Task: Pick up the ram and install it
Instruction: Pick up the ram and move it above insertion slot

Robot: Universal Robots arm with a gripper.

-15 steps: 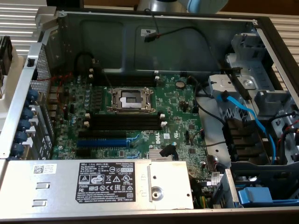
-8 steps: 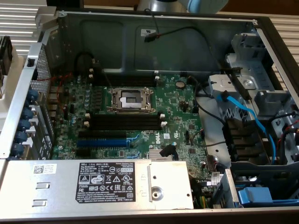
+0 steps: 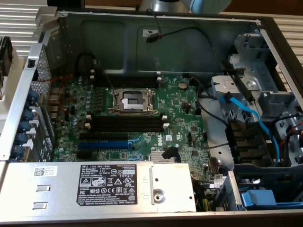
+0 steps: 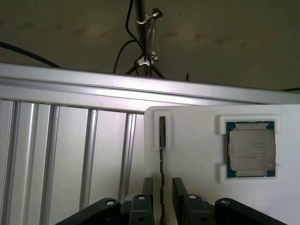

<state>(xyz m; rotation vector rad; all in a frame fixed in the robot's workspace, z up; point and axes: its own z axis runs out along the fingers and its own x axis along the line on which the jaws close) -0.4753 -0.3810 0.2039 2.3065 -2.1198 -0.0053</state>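
While the ram [image 4: 162, 136] stands edgewise in the white tray [image 4: 197, 159], the jaws straddle it, spread and not touching.

From above, we look steeply down into the open case [image 3: 189, 40], close. From the wrist we look past the gripper [image 4: 162, 183] onto a tray [image 4: 197, 150], nearer.
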